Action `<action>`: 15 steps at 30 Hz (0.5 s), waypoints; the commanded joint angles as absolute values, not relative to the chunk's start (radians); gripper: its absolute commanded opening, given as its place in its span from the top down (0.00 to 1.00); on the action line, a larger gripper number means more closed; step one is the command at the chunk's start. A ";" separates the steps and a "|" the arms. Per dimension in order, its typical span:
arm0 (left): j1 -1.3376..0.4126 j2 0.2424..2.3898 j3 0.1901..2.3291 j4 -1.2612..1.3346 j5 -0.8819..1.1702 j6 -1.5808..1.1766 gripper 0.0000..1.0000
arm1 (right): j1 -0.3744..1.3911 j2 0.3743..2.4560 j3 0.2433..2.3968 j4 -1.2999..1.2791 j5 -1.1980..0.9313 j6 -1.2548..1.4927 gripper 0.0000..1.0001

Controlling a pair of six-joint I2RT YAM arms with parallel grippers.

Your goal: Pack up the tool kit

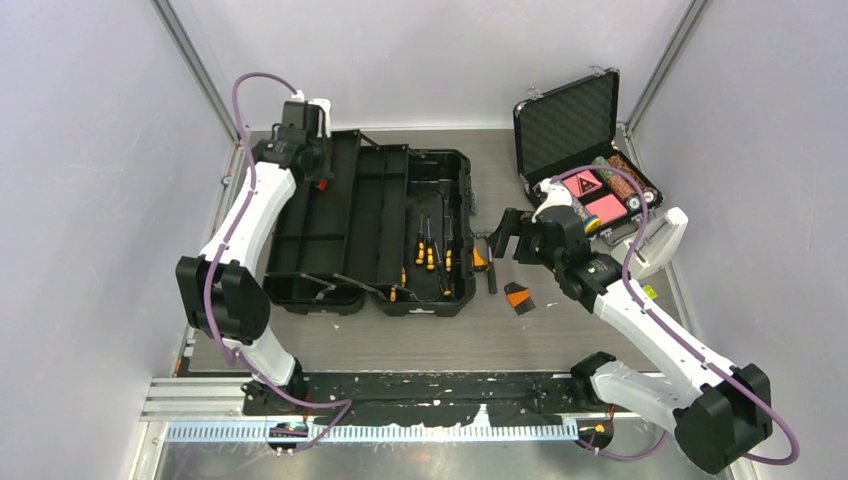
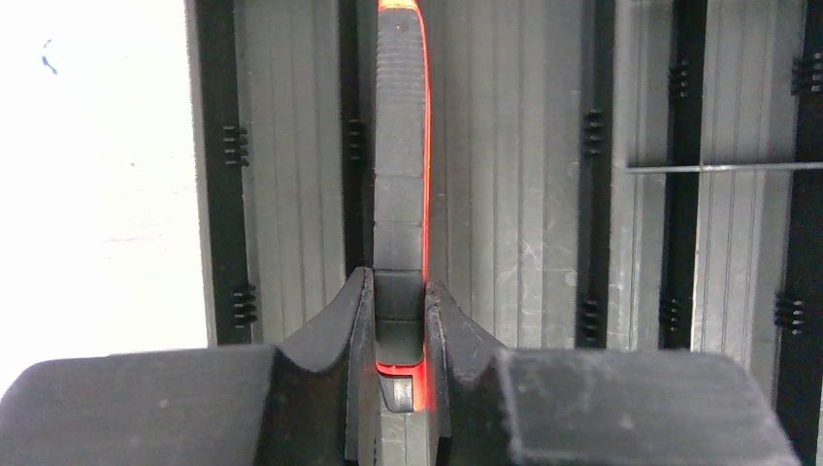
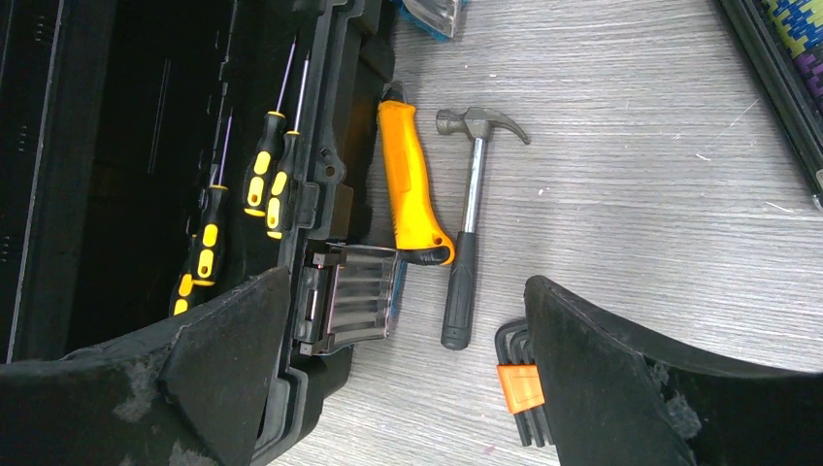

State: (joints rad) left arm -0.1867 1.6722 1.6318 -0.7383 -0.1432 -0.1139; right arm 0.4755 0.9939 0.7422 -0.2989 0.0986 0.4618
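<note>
Currently the left gripper [image 2: 400, 311] pinches the ribbed black-and-red tool handle [image 2: 400, 146] over the large black plastic toolbox [image 1: 310, 225], open left of centre in the top view, while the right gripper [image 3: 403, 320] gapes empty — gripped near one end, the tool could pivot and drop askew.

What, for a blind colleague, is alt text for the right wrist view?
A steel claw hammer and an orange-handled tool lie on the grey table beside the open black plastic toolbox holding yellow-and-black screwdrivers, framed by the right gripper's open jaws.
</note>
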 commanded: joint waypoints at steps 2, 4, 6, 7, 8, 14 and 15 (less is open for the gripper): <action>-0.276 1.660 1.629 -0.712 -0.252 -0.062 0.89 | 0.473 1.001 0.750 -0.251 0.092 0.468 0.05; -0.301 1.669 1.629 -0.719 -0.280 -0.052 0.91 | 0.472 1.009 0.756 -0.251 0.091 0.463 0.05; -0.330 1.674 1.628 -0.726 -0.306 -0.043 0.91 | 0.472 1.016 0.758 -0.249 0.091 0.461 0.05; -0.347 1.677 1.628 -0.728 -0.326 -0.037 0.91 | 0.472 1.021 0.758 -0.249 0.091 0.463 0.05; -0.361 1.679 1.628 -0.727 -0.350 -0.031 0.90 | 0.472 1.024 0.757 -0.249 0.090 0.465 0.05; -0.414 1.728 1.667 -0.775 -0.436 -0.010 0.82 | 0.472 1.030 0.740 -0.236 0.075 0.479 0.05; -0.421 1.734 1.672 -0.784 -0.440 -0.008 0.74 | 0.472 1.031 0.740 -0.236 0.074 0.479 0.05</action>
State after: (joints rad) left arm -0.3950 1.6939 1.6352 -0.7429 -0.4019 -0.0319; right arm 0.4755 1.0325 0.7422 -0.2905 0.0830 0.4694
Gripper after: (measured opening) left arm 0.185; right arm 0.951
